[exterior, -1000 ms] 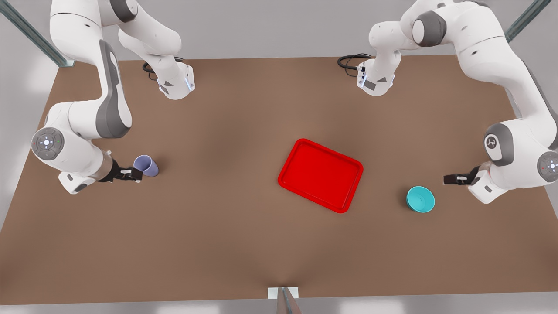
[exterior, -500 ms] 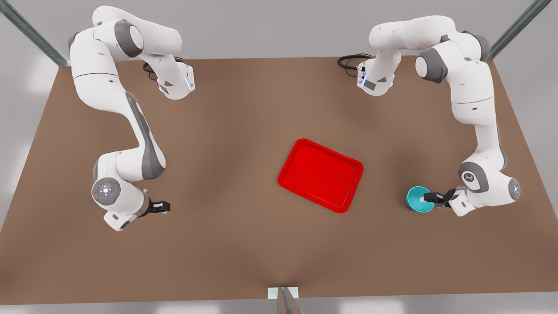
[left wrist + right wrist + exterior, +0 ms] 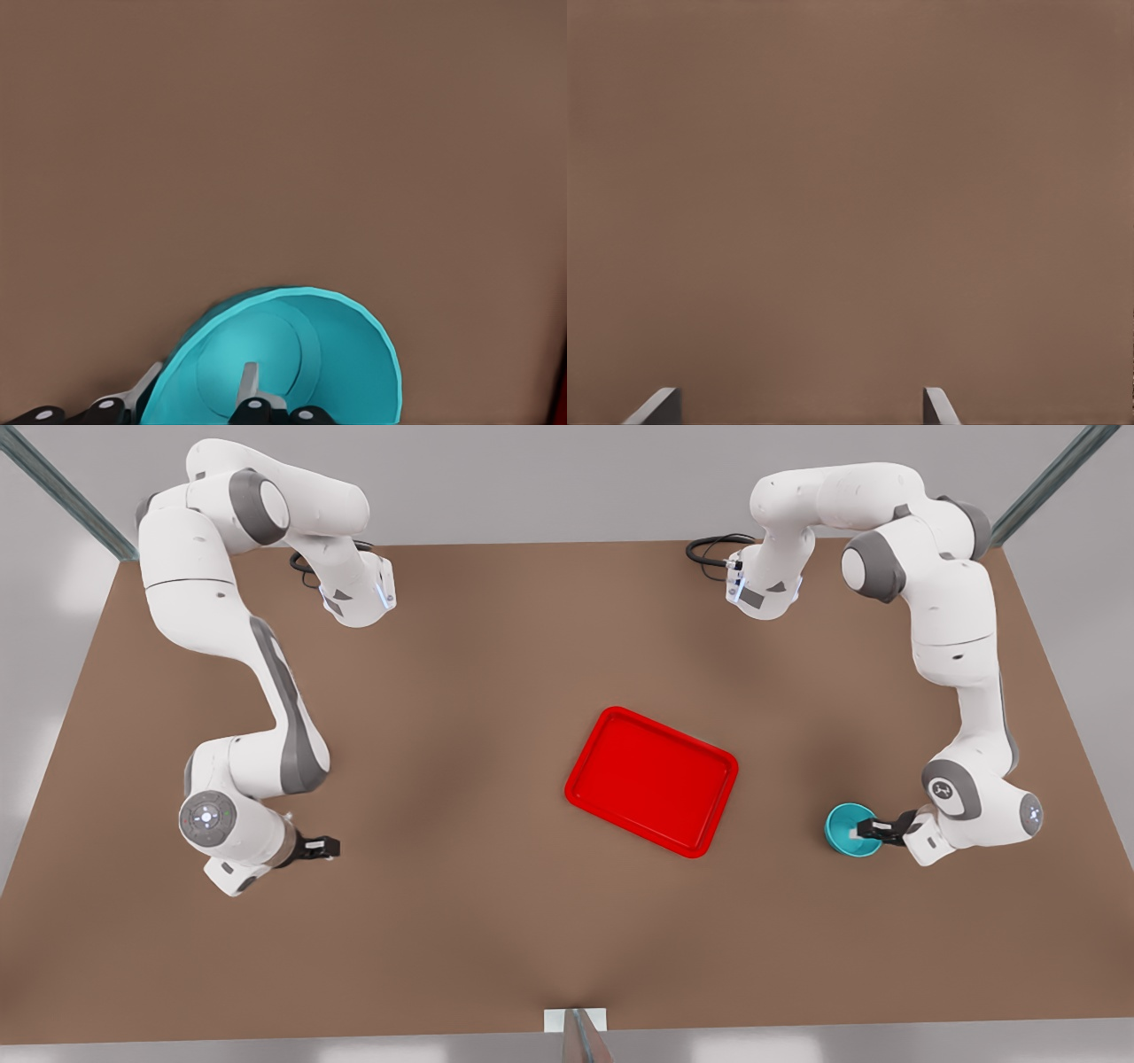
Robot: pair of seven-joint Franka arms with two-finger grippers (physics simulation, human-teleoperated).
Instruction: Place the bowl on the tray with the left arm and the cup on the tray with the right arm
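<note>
Bowl (image 3: 850, 829), small round teal: on brown table (image 3: 496, 921), front view's right, well apart from flat red rectangular tray (image 3: 651, 780); left gripper (image 3: 861, 833) straddles its rim, 1 finger (image 3: 249, 382) inside. Right gripper (image 3: 326, 848), front view's left: fingers (image 3: 939, 405) spread wide, holding nothing.

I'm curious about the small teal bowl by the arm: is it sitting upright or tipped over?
Upright: the small teal bowl shows its open mouth upward. The left gripper straddles its rim.
</note>
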